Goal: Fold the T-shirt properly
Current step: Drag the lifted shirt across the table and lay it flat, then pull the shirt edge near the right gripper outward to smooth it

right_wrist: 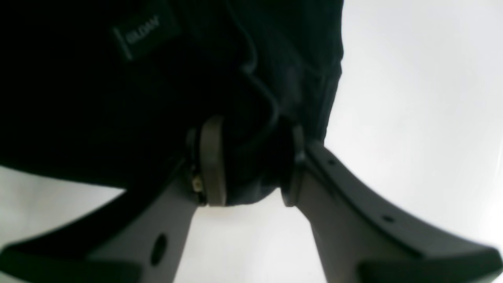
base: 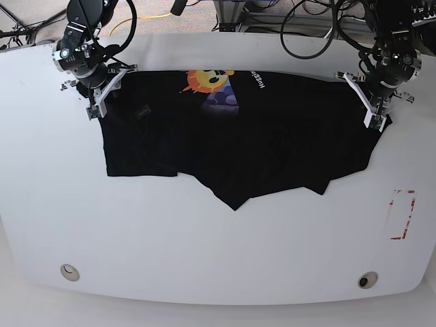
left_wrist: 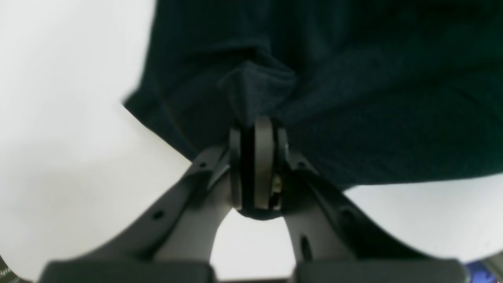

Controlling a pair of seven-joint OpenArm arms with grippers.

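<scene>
The black T-shirt lies spread across the white table, its top part doubled over so the yellow face print shows at the far edge. At the shirt's right end, my left gripper is shut on a pinch of the cloth; the left wrist view shows the left gripper closed tight on a black fold. My right gripper sits at the shirt's left corner. In the right wrist view the right gripper has its jaws apart, with a loose bunch of cloth between them, near the neck label.
The white table has bare surface in front of the shirt. A red-outlined mark is at the right, and two round holes sit near the front edge. Cables lie beyond the back edge.
</scene>
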